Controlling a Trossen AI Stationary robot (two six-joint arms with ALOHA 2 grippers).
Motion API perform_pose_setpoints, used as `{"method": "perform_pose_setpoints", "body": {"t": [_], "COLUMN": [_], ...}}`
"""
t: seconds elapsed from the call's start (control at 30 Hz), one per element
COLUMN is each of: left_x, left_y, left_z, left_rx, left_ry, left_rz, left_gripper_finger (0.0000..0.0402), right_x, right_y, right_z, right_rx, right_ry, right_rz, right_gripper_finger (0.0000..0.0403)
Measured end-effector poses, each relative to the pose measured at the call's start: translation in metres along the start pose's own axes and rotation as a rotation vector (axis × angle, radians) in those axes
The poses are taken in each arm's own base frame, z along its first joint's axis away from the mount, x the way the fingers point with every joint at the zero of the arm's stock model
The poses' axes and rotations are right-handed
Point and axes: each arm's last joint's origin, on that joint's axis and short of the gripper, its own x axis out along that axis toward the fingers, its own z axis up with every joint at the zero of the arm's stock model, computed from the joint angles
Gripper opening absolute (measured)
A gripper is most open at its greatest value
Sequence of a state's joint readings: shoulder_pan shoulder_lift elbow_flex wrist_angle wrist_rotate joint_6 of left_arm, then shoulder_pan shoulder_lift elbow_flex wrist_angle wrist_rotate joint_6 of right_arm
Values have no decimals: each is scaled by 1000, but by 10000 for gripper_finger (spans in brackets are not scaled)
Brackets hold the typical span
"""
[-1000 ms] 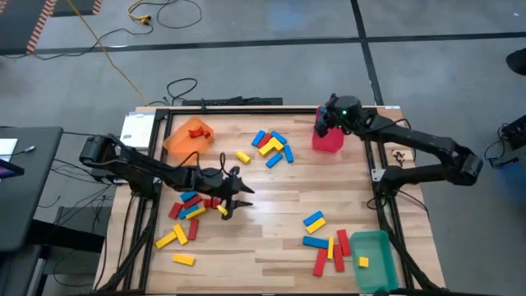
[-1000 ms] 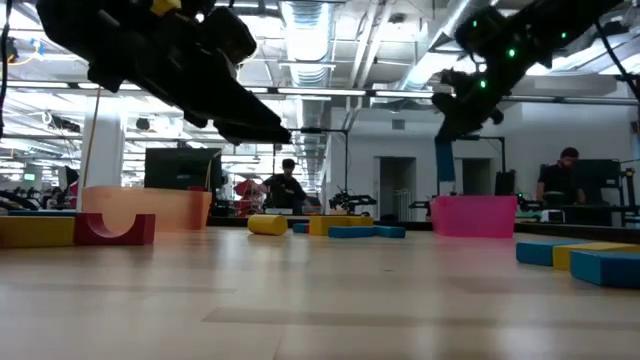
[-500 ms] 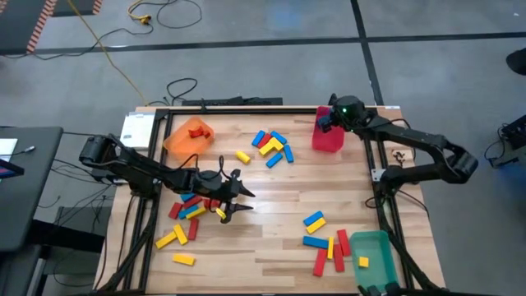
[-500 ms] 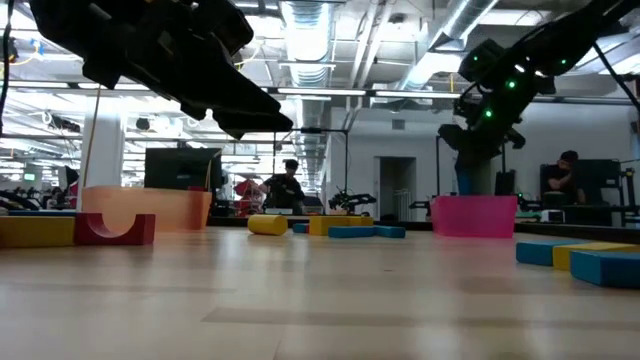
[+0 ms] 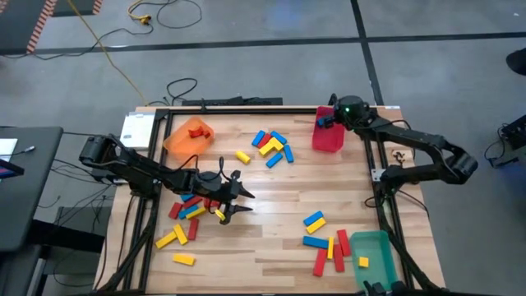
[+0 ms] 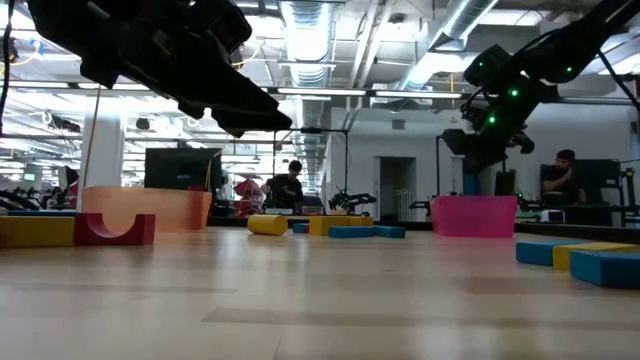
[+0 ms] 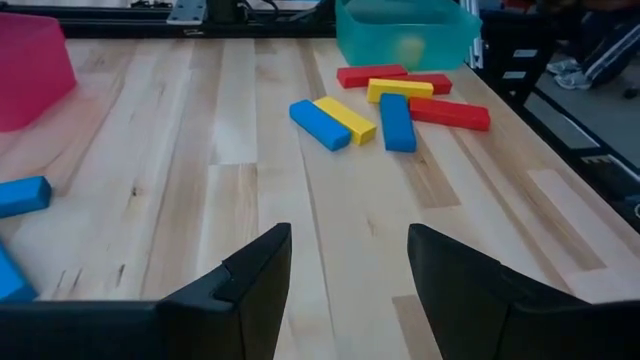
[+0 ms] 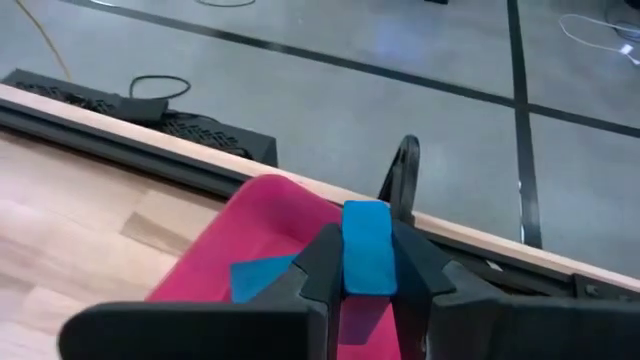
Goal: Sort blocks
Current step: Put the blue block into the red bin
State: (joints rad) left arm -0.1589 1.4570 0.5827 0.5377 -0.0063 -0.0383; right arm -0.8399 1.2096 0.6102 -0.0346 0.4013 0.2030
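Right claw (image 8: 368, 262) is clamped on a smooth blue block (image 8: 366, 245), held right above the pink translucent bin (image 5: 326, 138) at the bench's far edge (another blue block already lies inside). Left claw (image 7: 347, 262) hangs with fingers apart and nothing between them over the pale wood bench (image 5: 279, 197), beside the red, blue and yellow bars (image 5: 190, 205) near its left edge.

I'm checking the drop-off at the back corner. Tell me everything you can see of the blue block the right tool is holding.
The blue block is a small, plain bar of solid, matte blue with squared edges. It stands on end, pinched on its two long sides by the right tool, with its top half sticking out above the fingers. It hangs over the open red bin at the table's far right corner. A second blue piece already lies inside that bin.
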Motion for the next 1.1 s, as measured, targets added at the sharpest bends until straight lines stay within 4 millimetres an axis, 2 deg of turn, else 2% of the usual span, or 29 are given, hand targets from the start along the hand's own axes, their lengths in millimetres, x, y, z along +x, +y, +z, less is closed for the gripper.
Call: {"method": "perform_pose_setpoints", "body": {"t": [0.73,1.1], "left_x": [0,0], "left_y": [0,0], "left_z": [0,-1], "left_rx": [-1,0], "left_ry": [1,8], "left_rz": [0,1], "left_gripper_finger": [196,196], "right_x": [42,49], "right_y": [9,11], "right_z": [-19,-20], "right_rx": [2,10], "right_ry": [57,40], "right_rz": [-77,-81], "right_gripper_finger": [71,71]}}
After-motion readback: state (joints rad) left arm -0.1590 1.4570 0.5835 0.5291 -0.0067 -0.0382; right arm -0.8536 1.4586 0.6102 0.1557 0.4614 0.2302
